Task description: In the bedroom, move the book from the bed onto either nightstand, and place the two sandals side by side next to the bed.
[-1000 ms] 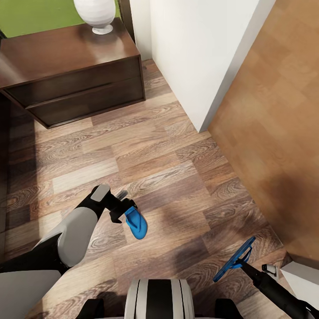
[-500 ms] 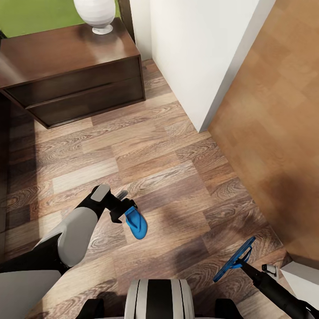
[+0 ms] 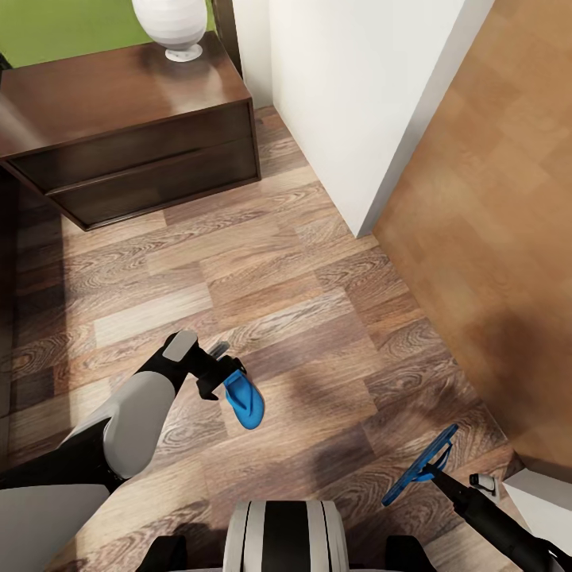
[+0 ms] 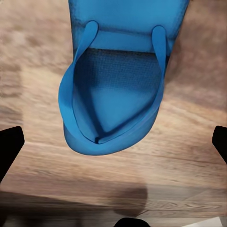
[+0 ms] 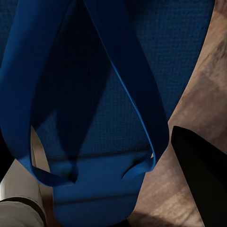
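One blue sandal (image 3: pixel 245 403) lies flat on the wood floor in the head view, just in front of my left gripper (image 3: pixel 225 380). In the left wrist view that sandal (image 4: pixel 113 94) sits between the two black fingertips (image 4: pixel 9 146), which stand wide apart without touching it, so the gripper is open. My right gripper (image 3: pixel 437 475), low at the right, is shut on the second sandal (image 3: pixel 419 465), held tilted on edge above the floor. Its straps and sole (image 5: pixel 109 94) appear close up beside a dark finger (image 5: pixel 198 179). The nightstand (image 3: pixel 135 151) stands at the back left. The book is out of view.
A white vase (image 3: pixel 169 24) stands on the nightstand. A white wall corner (image 3: pixel 349 103) juts in at the back middle, and a light-brown wooden door (image 3: pixel 492 238) spans the right. A dark strip (image 3: pixel 6 278) runs along the far left edge. Plank floor (image 3: pixel 278 278) lies open between them.
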{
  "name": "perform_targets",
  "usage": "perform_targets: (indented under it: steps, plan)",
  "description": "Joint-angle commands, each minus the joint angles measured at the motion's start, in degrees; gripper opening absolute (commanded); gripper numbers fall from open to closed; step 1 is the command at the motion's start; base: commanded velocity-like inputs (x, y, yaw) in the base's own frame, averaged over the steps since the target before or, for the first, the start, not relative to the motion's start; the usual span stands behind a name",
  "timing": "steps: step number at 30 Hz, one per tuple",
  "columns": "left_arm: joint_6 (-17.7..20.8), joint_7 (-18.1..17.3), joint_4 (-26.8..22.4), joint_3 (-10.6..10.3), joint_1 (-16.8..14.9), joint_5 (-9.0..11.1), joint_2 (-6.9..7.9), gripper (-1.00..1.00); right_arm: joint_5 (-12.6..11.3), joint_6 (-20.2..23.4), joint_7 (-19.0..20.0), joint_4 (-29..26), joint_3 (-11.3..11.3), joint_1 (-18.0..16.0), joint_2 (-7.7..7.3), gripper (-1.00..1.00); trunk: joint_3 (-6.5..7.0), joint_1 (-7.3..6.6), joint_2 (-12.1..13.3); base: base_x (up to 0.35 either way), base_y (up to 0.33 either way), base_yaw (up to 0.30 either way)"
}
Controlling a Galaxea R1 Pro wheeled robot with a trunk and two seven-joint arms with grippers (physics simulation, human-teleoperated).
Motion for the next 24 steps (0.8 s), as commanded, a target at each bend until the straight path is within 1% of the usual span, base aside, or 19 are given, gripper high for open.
perform_targets:
  steps: [1, 9, 18, 24]
  plan:
    - [0.09, 0.59, -0.11, 0.18, -0.01, 0.54, -0.01, 1.0, -0.19, 0.69, 0.15, 0.03, -0.01, -0.01, -0.01, -1.0, -0.03, -0.01, -0.01, 0.0, 0.0, 0.0]
    - [0.09, 0.74, -0.11, 0.18, -0.01, 0.51, 0.01, 1.0, -0.19, 0.7, 0.15, 0.03, -0.01, -0.01, -0.01, -1.0, -0.03, -0.01, -0.01, 0.0, 0.0, 0.0]
    - [0.09, 0.95, -0.13, 0.18, -0.01, 0.51, 0.01, 1.0, -0.19, 0.67, 0.15, 0.03, -0.01, -0.01, -0.01, -1.0, -2.02, 0.22, -0.13, 0.0, 0.0, 0.0]
    - [0.09, 1.04, -0.13, 0.18, -0.01, 0.51, 0.01, 1.0, -0.19, 0.66, 0.15, 0.03, -0.01, -0.01, -0.01, -1.0, -2.02, 0.22, -0.13, 0.0, 0.0, 0.0]
